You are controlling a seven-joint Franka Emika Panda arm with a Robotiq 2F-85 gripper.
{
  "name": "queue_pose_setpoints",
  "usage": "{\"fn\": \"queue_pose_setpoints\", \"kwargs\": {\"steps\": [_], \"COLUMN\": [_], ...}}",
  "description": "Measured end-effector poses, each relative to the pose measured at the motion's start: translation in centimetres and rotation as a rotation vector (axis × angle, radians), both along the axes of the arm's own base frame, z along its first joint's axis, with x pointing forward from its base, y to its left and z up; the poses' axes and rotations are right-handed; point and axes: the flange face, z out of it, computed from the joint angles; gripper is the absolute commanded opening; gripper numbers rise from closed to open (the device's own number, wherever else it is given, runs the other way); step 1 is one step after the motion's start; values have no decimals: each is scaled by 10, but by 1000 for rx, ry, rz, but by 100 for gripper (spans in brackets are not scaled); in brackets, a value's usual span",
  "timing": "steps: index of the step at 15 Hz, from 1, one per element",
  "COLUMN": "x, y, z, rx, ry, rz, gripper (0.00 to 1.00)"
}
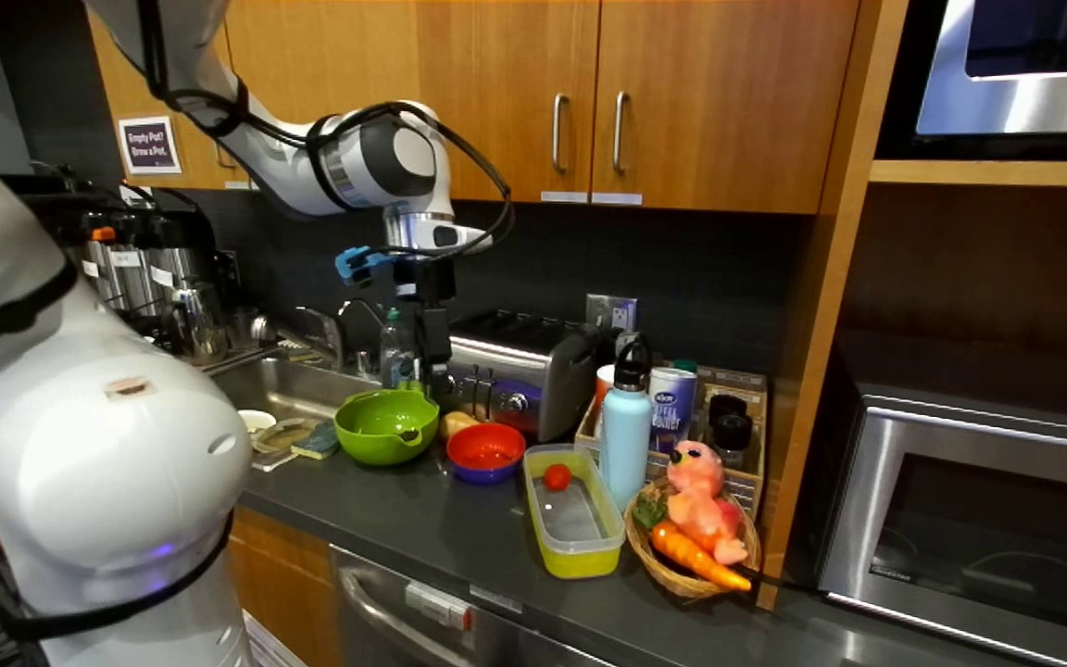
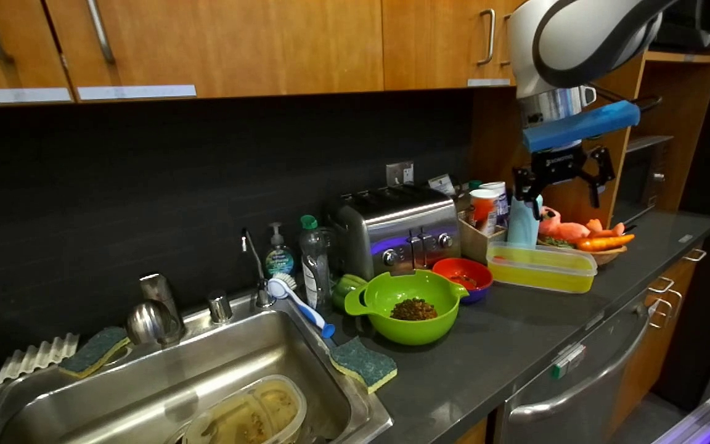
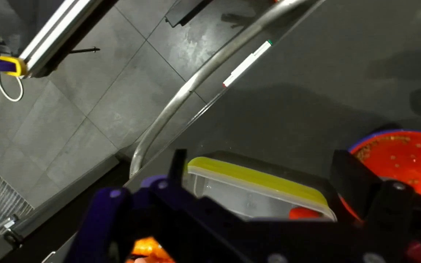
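My gripper (image 1: 433, 347) is open and empty above the counter, its jaws pointing down; it also shows in an exterior view (image 2: 567, 206) and the wrist view (image 3: 261, 155). Between the fingers in the wrist view, below them, lies a clear container with a yellow-green base (image 3: 258, 177), also in both exterior views (image 1: 580, 561) (image 2: 540, 274). A small red round thing (image 1: 557, 477) lies in it. A red bowl (image 3: 420, 153) sits in a blue one (image 1: 487, 475) beside it. A green spouted bowl (image 2: 413, 333) holds brown bits (image 2: 415, 309).
A light blue bottle (image 1: 626, 435) stands by a wicker basket (image 1: 672, 581) with a pink plush (image 1: 700, 482) and an orange carrot (image 1: 696, 556). A toaster (image 2: 404, 228) stands behind the bowls. A sink (image 2: 324, 394), sponge (image 2: 364, 361) and overhead cabinets (image 1: 506, 93) are around.
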Motion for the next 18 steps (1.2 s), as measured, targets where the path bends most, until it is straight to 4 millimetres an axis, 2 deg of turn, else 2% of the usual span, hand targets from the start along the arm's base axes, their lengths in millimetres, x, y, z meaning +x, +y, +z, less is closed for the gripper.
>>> {"fn": "queue_pose_setpoints", "kwargs": {"steps": [4, 8, 13, 18], "x": [35, 52, 55, 47], "y": [-22, -50, -70, -87], "z": [-13, -37, -66, -98], "rx": [33, 64, 118, 117], "ry": [-53, -58, -14, 36], "rz": [-204, -409, -672, -857], "gripper": [100, 100, 100, 100]}}
